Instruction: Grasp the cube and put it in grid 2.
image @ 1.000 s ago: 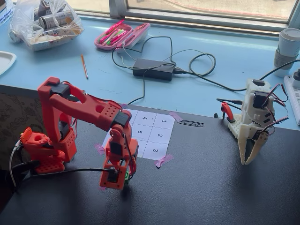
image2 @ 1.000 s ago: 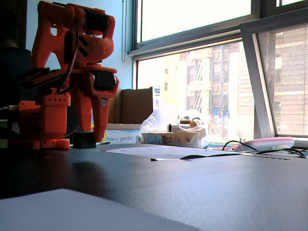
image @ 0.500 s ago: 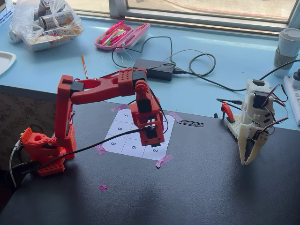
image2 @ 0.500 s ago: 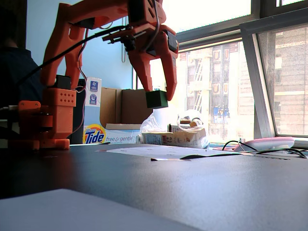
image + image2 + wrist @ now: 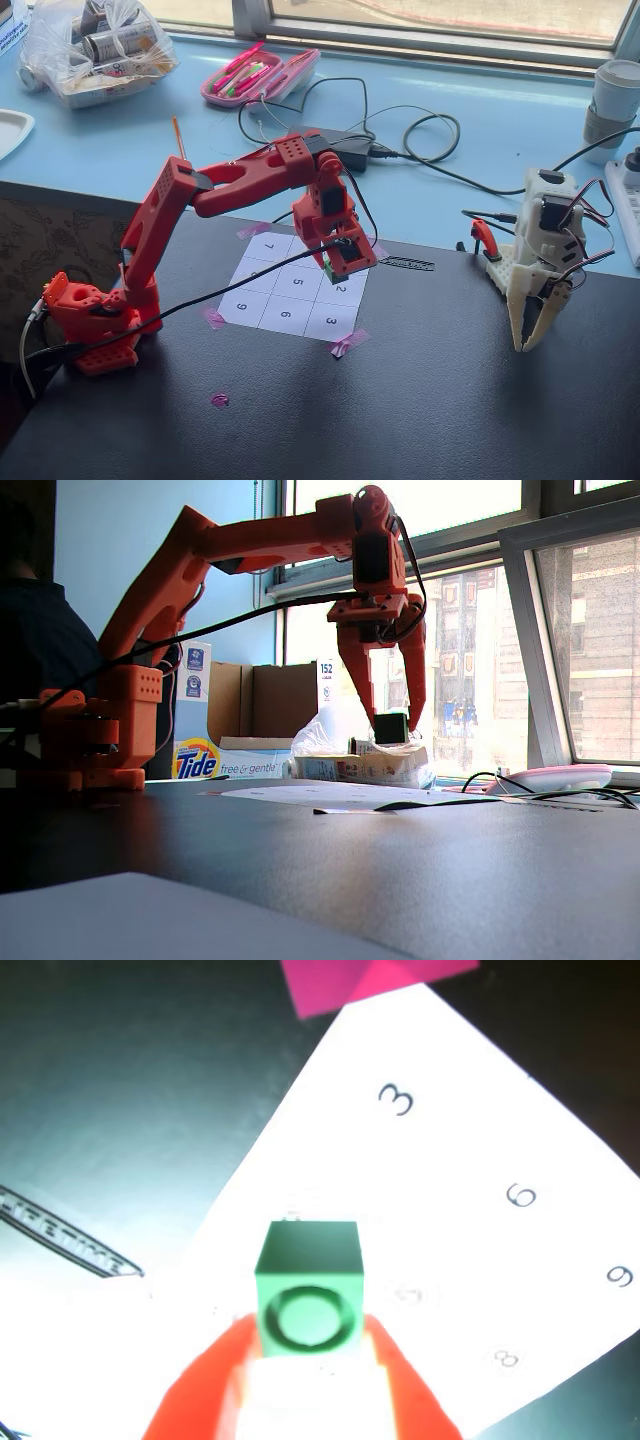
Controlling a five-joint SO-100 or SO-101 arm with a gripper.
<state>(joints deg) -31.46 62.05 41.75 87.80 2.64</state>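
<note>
The orange two-finger gripper [image 5: 392,725] pinches the small green cube [image 5: 307,1285] (dark ring on one face), hanging above the white paper cell printed "2" [image 5: 342,291], well clear of it.

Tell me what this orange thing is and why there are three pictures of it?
It is a small robot arm bolted onto a dark table. Its pincher end is the claw. Three cameras look at once. One looks down from high up. One sits low on the table, looking sideways toward the window. One rides on the arm itself, just behind the claw. The claw is squeezing a little green cube, and the low camera shows the cube up in the air, not touching anything. Below it lies a taped-down paper sheet with numbered squares; the square marked 2 is where the cube should go. The white thing on the right of the high view is another arm, sitting idle.
</note>
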